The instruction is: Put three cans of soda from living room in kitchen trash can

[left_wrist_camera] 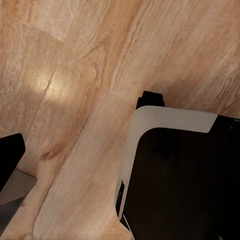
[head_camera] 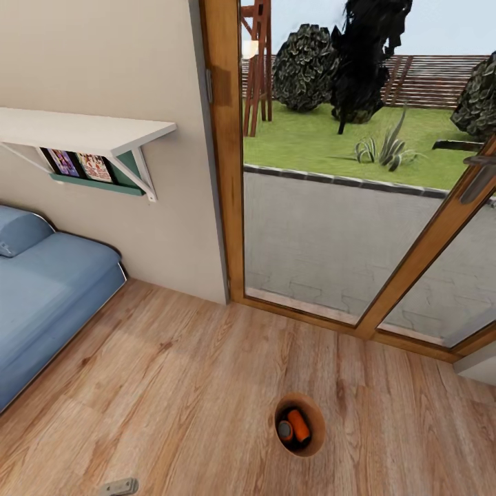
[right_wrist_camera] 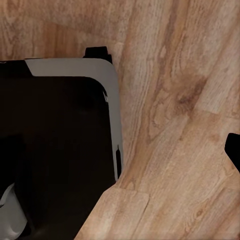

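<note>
The copper-brown trash can (head_camera: 315, 444) stands on the wood floor in front of the glass doors, low and right of centre in the head view. Inside its dark hollow lie two orange soda cans: one (head_camera: 299, 425) shows its orange side, the other (head_camera: 284, 431) shows a grey metal end. A third can is not visible. A single dark fingertip (left_wrist_camera: 10, 156) shows at the edge of the left wrist view, and another dark fingertip (right_wrist_camera: 234, 149) at the edge of the right wrist view. Both hang over bare floor with nothing held in sight.
A blue sofa (head_camera: 41, 289) fills the left side under a white wall shelf (head_camera: 83, 131). Wood-framed glass doors (head_camera: 344, 207) face a garden. The robot's black, white-edged base (left_wrist_camera: 180, 175) (right_wrist_camera: 55, 145) sits on the floor. A small grey part (head_camera: 117, 488) shows at the bottom edge.
</note>
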Controlling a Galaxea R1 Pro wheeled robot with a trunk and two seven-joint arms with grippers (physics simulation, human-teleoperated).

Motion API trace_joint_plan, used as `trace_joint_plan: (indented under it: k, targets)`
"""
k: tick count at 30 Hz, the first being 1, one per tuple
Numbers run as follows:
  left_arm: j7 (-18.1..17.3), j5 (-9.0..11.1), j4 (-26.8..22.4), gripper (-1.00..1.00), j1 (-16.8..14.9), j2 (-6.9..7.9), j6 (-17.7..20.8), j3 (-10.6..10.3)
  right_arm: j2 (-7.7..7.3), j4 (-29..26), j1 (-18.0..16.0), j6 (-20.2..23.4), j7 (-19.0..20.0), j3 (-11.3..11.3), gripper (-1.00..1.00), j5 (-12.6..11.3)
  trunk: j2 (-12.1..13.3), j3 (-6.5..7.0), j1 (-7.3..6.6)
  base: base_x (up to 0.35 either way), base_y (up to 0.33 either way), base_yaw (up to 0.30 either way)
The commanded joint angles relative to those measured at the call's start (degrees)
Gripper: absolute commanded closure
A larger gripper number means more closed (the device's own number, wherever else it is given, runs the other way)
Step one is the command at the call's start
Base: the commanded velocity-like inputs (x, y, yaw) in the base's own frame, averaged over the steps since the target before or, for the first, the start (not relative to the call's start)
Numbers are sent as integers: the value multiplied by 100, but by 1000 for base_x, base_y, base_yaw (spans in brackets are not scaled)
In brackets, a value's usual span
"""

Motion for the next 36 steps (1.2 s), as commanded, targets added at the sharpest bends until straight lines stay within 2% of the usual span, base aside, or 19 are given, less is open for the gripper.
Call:
trace_joint_plan:
  k: [1, 17, 36]
  targets:
    - [1, 0, 0, -100, 9, 0, -2, -1, 1, 0, 0, 0, 0, 0, -100, 0, 0, 0, 0, 0, 0, 0]
    - [1, 6, 0, -100, 102, 2, -18, 3, -7, 0, 6, 0, 0, -1, -100, 3, 0, 20, 0, 0, 0, 0]
    - [3, 17, 0, -100, 328, 7, -20, 10, -13, 0, 209, -2, -23, -4, -100, 7, 0, 180, 0, 0, 0, 0]
